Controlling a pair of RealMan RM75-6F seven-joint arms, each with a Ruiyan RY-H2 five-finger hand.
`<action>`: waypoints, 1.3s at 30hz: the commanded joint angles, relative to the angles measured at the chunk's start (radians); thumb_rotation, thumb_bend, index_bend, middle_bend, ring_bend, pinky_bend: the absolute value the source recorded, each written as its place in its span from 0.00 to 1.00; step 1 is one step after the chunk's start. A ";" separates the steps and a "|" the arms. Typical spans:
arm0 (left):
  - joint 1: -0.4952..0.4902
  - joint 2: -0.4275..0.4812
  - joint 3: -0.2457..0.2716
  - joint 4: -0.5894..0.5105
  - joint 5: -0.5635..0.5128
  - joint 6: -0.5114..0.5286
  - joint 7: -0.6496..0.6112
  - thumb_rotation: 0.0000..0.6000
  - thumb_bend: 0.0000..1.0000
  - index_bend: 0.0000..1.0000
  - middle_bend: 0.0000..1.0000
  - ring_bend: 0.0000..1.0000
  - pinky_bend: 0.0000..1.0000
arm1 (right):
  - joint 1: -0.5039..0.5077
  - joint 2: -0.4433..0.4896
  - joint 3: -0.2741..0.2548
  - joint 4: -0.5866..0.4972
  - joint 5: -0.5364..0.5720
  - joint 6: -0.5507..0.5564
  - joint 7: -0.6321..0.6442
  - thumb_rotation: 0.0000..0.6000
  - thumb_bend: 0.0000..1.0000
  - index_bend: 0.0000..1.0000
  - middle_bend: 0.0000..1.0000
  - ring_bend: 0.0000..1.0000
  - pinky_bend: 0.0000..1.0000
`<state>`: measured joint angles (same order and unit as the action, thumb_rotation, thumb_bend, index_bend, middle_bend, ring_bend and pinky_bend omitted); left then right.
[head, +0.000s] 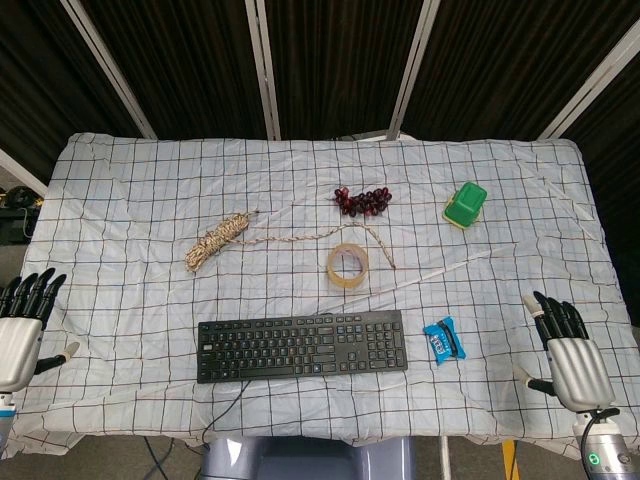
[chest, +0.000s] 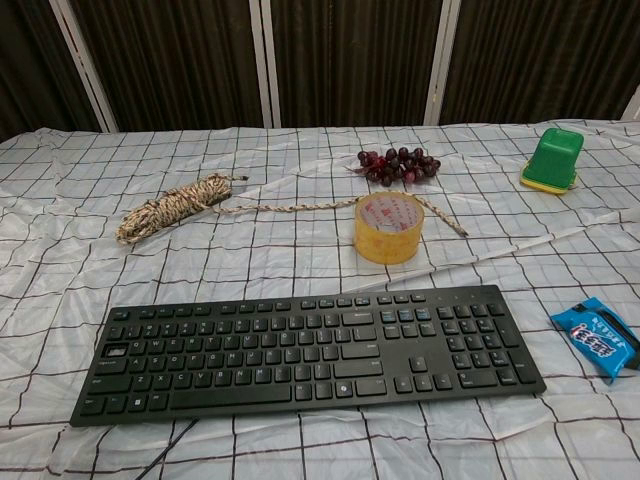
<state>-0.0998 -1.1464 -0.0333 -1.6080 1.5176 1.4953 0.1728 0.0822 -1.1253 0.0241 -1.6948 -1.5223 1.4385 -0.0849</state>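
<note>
Held in the air at the near corners of the white checked tablecloth (head: 140, 180), both hands are being shown by the head view only; neither is being caught by the chest view. The left hand (head: 22, 325) is being held at the near left edge with its fingers spread and nothing in it, well apart from the flat black computer keyboard (head: 302, 345). The right hand (head: 572, 352) is being held at the near right edge, fingers likewise apart and empty, near the small blue snack packet (head: 444, 339) that is lying just beside the keyboard's right end.

White lettering is being shown on the blue packet (chest: 597, 336) in the chest view, but it is too small to be read. Red print is being seen on the inner face of the yellowish roll of clear packing tape (chest: 389, 227), also unreadable. The keyboard's (chest: 300, 350) key legends are too fine to be made out.

To the left of the tape roll (head: 347, 264), a bundle of braided tan rope (head: 216, 241) is lying with 1 loose strand trailing past the roll. A bunch of dark red grapes (head: 362, 200) is lying further back, and a green plastic container with a yellow rim (head: 466, 204) is standing well to the right, its tapered sides being made plain by the chest view (chest: 553, 159).
</note>
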 joint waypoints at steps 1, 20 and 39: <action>0.000 0.000 0.000 0.000 0.000 0.001 0.000 1.00 0.11 0.00 0.00 0.00 0.00 | 0.000 -0.001 0.001 0.000 -0.001 0.002 0.000 1.00 0.15 0.00 0.00 0.00 0.00; -0.002 0.001 0.003 -0.001 0.004 -0.004 0.000 1.00 0.11 0.00 0.00 0.00 0.00 | -0.002 -0.005 0.008 0.000 0.000 0.013 -0.006 1.00 0.15 0.00 0.00 0.00 0.00; 0.003 -0.004 -0.001 -0.006 -0.004 0.003 0.023 1.00 0.11 0.00 0.00 0.00 0.00 | 0.119 0.025 0.027 -0.179 0.020 -0.174 -0.045 1.00 0.16 0.07 0.72 0.66 0.63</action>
<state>-0.0971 -1.1504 -0.0340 -1.6136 1.5134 1.4983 0.1961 0.1692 -1.1037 0.0421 -1.8413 -1.5248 1.3099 -0.1070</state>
